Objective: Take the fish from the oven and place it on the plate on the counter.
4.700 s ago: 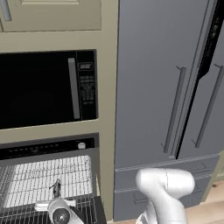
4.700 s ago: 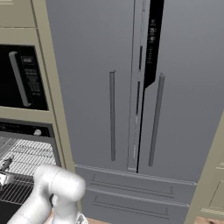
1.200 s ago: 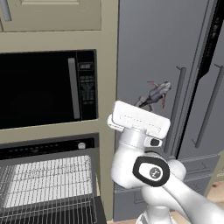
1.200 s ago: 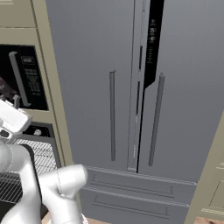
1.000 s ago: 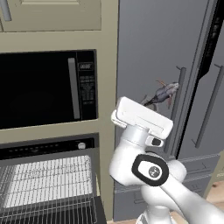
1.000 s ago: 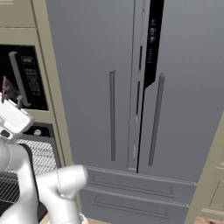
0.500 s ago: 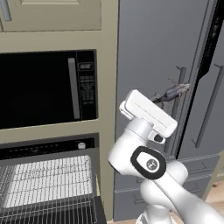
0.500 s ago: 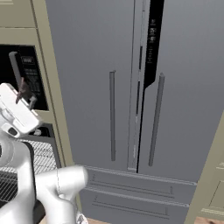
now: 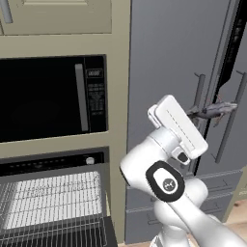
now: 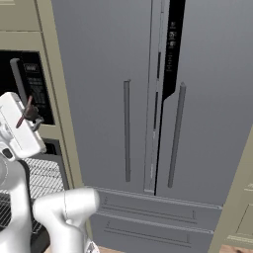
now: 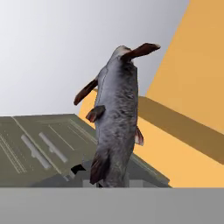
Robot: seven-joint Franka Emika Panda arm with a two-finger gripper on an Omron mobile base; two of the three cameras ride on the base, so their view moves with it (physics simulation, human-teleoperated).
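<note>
Left base view is showing the fingers (image 9: 198, 112) gripping the fish (image 9: 215, 110) tight, holding it aloft before the grey fridge (image 9: 178, 58), well right of the open oven (image 9: 50, 202).

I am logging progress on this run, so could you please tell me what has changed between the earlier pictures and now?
The arm has risen from the open oven, where the gripper was low over the rack, and swung right, carrying the fish up in front of the fridge. The fish was taken hold of and stays gripped. The oven door, microwave and the base views are unchanged.
</note>
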